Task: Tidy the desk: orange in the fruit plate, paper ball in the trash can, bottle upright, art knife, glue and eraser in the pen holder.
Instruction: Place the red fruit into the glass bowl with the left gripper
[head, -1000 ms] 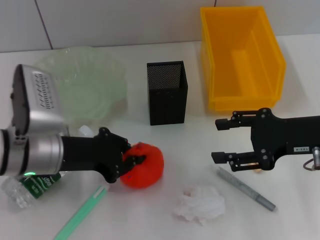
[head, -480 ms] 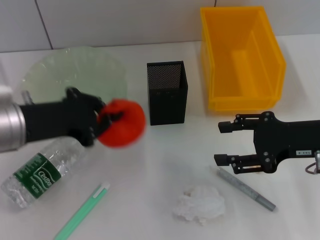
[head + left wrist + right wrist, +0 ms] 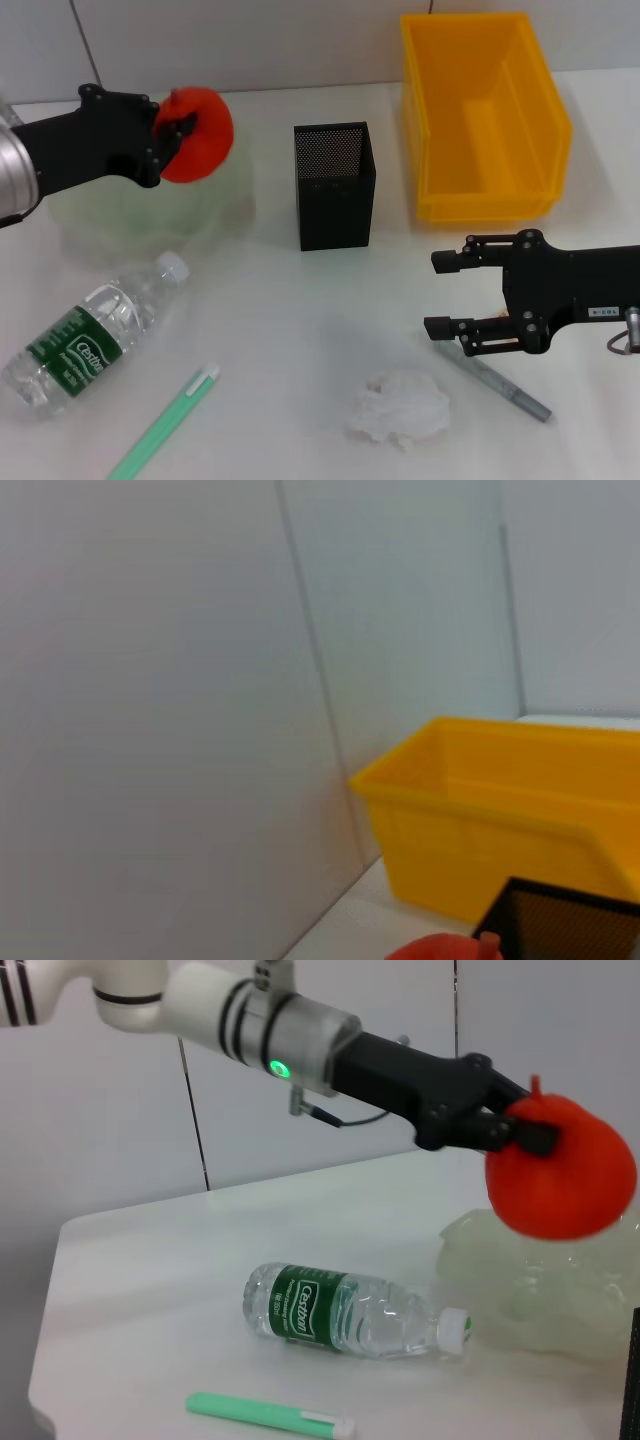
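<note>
One orange — left gripper clamped, above fruit plate.

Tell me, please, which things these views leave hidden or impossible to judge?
- Eraser: seen in no view.
- Fruit plate: head view, far rim hidden by the left gripper and orange.
- Grey pen: head view, upper end covered by the right gripper.
- Trash can: left wrist view, cut off at the edge.
</note>
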You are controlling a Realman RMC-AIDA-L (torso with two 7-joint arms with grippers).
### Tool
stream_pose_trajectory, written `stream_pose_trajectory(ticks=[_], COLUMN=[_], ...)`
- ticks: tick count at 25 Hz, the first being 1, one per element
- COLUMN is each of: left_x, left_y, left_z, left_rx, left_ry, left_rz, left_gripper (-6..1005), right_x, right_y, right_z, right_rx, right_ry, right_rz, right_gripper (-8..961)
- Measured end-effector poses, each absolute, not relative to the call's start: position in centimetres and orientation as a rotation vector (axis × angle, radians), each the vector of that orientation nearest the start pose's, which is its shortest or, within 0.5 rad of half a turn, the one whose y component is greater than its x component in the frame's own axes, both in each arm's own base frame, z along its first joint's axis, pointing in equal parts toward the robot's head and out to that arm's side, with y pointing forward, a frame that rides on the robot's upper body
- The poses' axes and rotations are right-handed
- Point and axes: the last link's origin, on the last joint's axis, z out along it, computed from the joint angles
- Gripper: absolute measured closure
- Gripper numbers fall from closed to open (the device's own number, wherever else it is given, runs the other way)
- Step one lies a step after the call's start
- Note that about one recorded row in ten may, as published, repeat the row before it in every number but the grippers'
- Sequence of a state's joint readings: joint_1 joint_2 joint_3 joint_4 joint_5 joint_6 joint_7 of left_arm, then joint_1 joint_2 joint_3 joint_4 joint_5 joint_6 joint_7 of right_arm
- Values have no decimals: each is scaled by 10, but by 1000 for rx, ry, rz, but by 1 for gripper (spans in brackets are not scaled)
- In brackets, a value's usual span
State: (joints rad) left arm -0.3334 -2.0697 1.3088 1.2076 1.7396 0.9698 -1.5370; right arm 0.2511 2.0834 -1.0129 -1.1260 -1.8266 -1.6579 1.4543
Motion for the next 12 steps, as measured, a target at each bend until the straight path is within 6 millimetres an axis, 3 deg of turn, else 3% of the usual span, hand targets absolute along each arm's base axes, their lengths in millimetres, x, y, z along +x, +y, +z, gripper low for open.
stream_pose_trajectory(ticks=[6, 12], left_x=[-212, -230], left_y=[395, 411], left_z=[7, 5], left_rx=[-2384, -2284], left_ry=[-294, -366], left_rz=[-360, -290], left_gripper=[888, 885], right_x=[249, 249], right_y=[281, 280], right_z=[30, 30], right_rx=[-2829, -2825], right_ry=[340, 342], right_rz=[591, 595], right_gripper=[221, 222])
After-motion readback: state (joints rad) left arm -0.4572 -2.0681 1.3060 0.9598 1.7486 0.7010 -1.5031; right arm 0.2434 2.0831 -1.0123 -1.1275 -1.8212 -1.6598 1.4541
